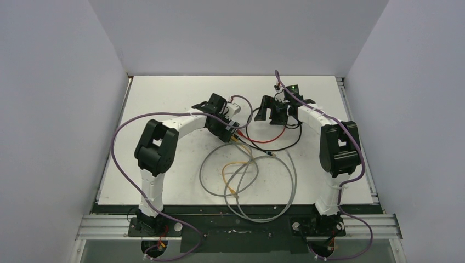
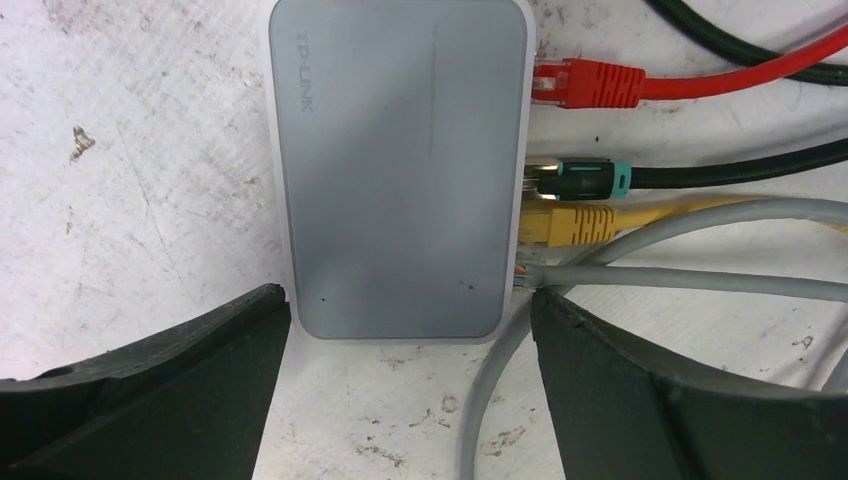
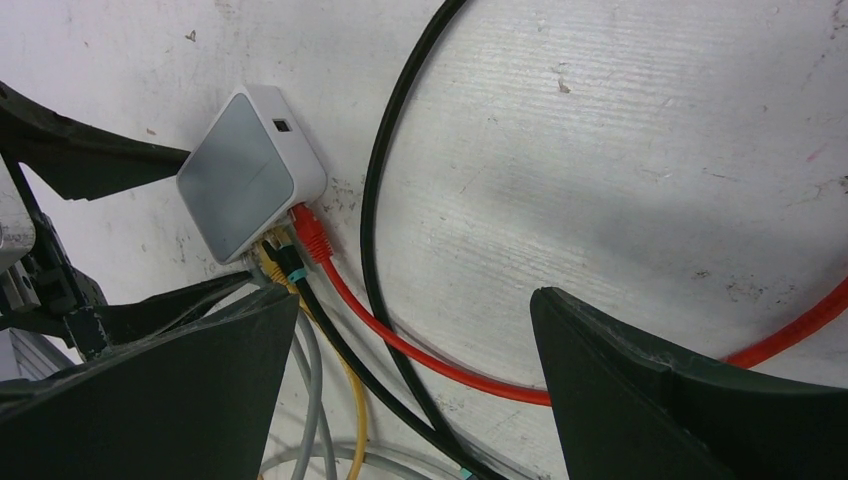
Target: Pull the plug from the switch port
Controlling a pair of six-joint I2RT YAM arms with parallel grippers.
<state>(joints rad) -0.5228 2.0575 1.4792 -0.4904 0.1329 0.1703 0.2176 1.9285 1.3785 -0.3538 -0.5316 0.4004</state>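
Bright, even light casts only soft shadows on the white table [image 1: 164, 98], and the 2 wrist views are sharp except their slightly blurred near fingers [image 2: 150, 400].

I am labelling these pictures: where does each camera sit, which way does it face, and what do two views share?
Top external: above and behind, facing down on the white table; left arm and right arm show.
Left wrist: on the left arm, straight down on the flat light-grey switch; left tool's black fingers flank it.
Right wrist: on the right arm, slanting down on the switch; right tool's fingers show below.
Both wrist views share the switch and the red plastic plug.
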